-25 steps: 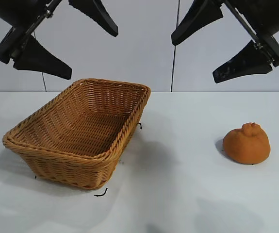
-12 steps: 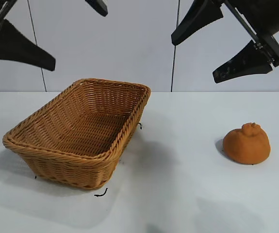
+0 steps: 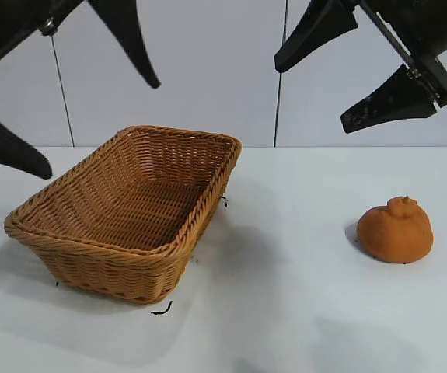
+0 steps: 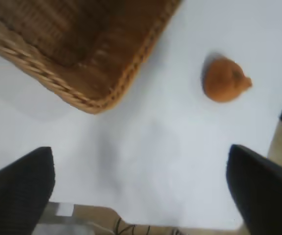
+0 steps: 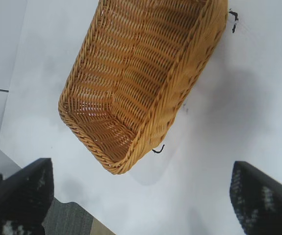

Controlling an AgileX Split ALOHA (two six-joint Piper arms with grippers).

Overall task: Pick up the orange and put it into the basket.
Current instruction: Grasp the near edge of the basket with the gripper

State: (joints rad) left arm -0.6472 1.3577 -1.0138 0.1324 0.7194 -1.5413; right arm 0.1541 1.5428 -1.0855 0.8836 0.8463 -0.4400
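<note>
This looks like a robot lab or test bench, not a home. A plain white table (image 3: 285,311) stands against bare pale wall panels (image 3: 207,70) with dark seams. Small black marks (image 3: 161,311) dot the tabletop beside the basket (image 3: 83,268), and black robot arms hang overhead.

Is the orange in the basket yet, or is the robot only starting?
Only starting. Nothing is done: the orange sits on the table, apart from the basket, which holds nothing. In hand: nothing; the left gripper is open up above the basket, and the right gripper is open high above the table. Left to do: grab the orange, carry it over, drop it in.
</note>
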